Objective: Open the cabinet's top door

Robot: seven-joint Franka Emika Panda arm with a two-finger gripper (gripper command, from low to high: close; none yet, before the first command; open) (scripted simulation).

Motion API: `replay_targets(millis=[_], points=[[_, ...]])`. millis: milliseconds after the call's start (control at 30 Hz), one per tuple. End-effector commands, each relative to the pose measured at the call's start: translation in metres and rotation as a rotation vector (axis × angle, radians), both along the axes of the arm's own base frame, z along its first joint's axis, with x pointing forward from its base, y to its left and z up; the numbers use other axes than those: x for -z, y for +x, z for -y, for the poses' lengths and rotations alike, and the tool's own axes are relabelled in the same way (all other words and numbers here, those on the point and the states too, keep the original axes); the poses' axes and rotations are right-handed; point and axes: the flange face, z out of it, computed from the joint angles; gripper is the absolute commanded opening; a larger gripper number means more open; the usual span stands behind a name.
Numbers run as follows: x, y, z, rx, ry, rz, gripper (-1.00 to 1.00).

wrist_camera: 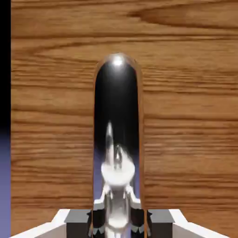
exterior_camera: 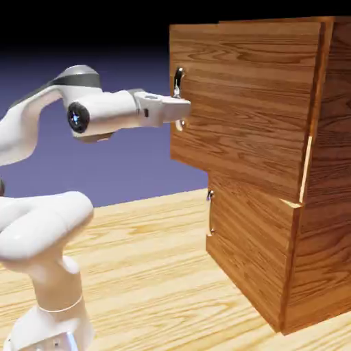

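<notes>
Silver, probably slippery, the bar handle (wrist_camera: pixel 117 93) sits pinched in my gripper (wrist_camera: pixel 118 224); the top door (exterior_camera: pixel 243 103) may swing heavily.

Cabinet (exterior_camera: pixel 251 116): reddish-brown wood look, dark streaky grain, flat and smooth with a slight sheen. Top door handle (wrist_camera: pixel 117 107): polished metal look, mirror-glossy, dark and bright reflections. Lower handle (exterior_camera: pixel 210 212): shiny metal look too. Desk (exterior_camera: pixel 147 274): pale yellow wood grain, smooth. Arm (exterior_camera: pixel 110 113): smooth white shell, plastic-looking, soft gloss, some dark grey parts.
</notes>
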Motion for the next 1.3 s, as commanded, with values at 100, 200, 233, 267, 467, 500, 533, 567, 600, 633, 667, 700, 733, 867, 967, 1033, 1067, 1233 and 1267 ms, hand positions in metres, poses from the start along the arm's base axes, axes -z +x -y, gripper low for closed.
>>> replay_targets(millis=[100, 200, 233, 267, 467, 500, 533, 567, 600, 633, 667, 700, 733, 867, 967, 1033, 1067, 1233, 1267], points=[[0.000, -0.019, 0.022, -0.077, 0.000, 0.000, -1.00], [0.000, -0.032, 0.038, -0.130, 0.000, 0.000, -1.00], [0.000, -0.035, 0.044, -0.148, 0.000, 0.000, -1.00], [0.000, -0.039, 0.049, -0.165, 0.000, 0.000, -1.00], [0.000, -0.059, 0.082, -0.269, 0.000, 0.000, -1.00], [0.000, -0.062, 0.088, -0.286, 0.000, 0.000, -1.00], [0.000, -0.065, 0.094, -0.305, 0.000, 0.000, -1.00], [0.000, -0.068, 0.101, -0.323, 0.000, 0.000, -1.00], [0.000, -0.071, 0.107, -0.342, 0.000, 0.000, -1.00], [0.000, -0.074, 0.114, -0.362, 0.000, 0.000, -1.00], [0.000, -0.077, 0.121, -0.382, 0.000, 0.000, -1.00], [0.000, -0.080, 0.128, -0.403, 0.000, 0.000, -1.00], [0.000, -0.082, 0.136, -0.425, 0.000, 0.000, -1.00], [0.000, -0.092, 0.170, -0.519, 0.000, 0.000, -1.00], [0.000, -0.098, 0.199, -0.597, 0.000, 0.000, -1.00], [0.000, -0.101, 0.219, -0.652, 0.000, 0.000, -1.00], [0.000, -0.102, 0.230, -0.681, 0.000, 0.000, -1.00], [0.000, -0.102, 0.282, -0.820, 0.000, 0.000, -1.00], [0.000, -0.101, 0.292, -0.845, 0.000, 0.000, -1.00]])
